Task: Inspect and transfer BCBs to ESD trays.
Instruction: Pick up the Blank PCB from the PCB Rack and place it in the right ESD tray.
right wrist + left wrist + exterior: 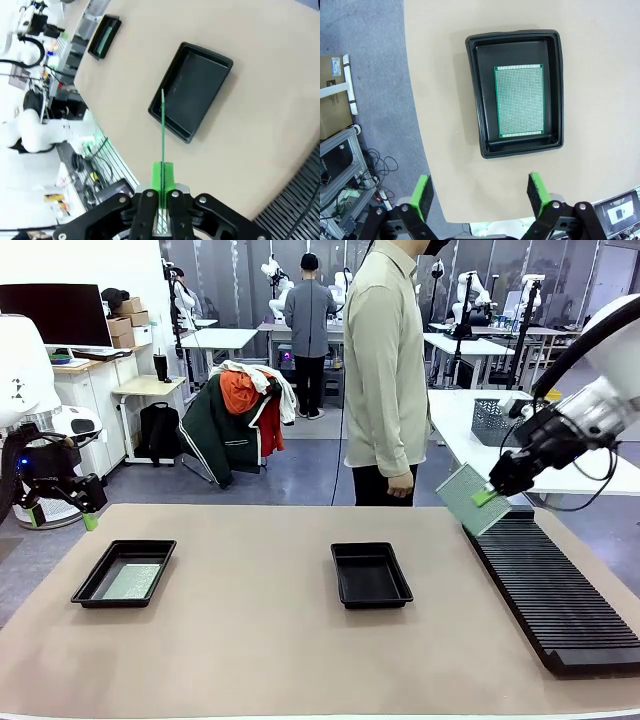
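While both arms hang over the tabletop (260,640), the scene reads as follows.

Right pincer (484,497): clamped tight on the middle of one edge of a BCB (466,497), held in the air above the far end of the rack (555,585), which lies just below it along the tabletop's right side.

Held BCB: tilted in the front view; in the right wrist view it shows edge-on as a thin green line (163,130) rising straight out from between the pads (157,176).

Empty tray (371,575): below and to the left of the right pincer, near mid-tabletop; in the right wrist view it lies beyond the board's tip (192,90), with nothing on its floor.

Left pincer (90,520): jaws spread wide, nothing between them; it hangs over the tabletop's far left edge.

Left tray (516,92): ahead of the left pincer's fingers (423,195), well apart from them, resting on the tabletop.

Second BCB (520,101): lying flat on the left tray's floor, set toward one long wall.

Person (385,370): standing at the far side, just left of the right pincer, one hand (401,486) hanging down.
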Tool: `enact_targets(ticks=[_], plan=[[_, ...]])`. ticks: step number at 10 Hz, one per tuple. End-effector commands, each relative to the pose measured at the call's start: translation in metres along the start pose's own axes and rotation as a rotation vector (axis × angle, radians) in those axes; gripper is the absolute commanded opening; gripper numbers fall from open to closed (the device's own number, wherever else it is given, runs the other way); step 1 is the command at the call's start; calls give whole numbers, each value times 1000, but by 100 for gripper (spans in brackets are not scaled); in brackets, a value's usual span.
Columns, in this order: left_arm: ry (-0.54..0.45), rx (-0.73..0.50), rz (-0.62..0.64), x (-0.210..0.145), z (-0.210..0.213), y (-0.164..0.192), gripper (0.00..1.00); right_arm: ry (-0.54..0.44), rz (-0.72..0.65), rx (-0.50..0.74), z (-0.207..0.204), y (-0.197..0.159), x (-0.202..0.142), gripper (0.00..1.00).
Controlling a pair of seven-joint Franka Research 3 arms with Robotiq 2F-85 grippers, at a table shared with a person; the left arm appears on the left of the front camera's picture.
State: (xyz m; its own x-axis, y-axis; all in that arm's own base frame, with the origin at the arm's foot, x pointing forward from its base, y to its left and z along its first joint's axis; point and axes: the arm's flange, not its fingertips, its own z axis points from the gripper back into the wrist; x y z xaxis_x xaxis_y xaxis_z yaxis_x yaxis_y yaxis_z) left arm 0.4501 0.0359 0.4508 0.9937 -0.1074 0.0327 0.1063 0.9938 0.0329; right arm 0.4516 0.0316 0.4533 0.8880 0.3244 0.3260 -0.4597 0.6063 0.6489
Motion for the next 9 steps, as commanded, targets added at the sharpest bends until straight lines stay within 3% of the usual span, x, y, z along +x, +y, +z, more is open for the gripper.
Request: enact_targets(ticks=[1,5,9], plan=[[-8,-6,-5,-1,-2,1,100,-90,-65,52,-40,1,1,3],[-8,-6,-5,-1,-2,1,100,-118,-192,177,-124,-17,2,3],[-8,-6,-5,-1,-2,1,100,-138,-300,216,-193,-32,11,3]])
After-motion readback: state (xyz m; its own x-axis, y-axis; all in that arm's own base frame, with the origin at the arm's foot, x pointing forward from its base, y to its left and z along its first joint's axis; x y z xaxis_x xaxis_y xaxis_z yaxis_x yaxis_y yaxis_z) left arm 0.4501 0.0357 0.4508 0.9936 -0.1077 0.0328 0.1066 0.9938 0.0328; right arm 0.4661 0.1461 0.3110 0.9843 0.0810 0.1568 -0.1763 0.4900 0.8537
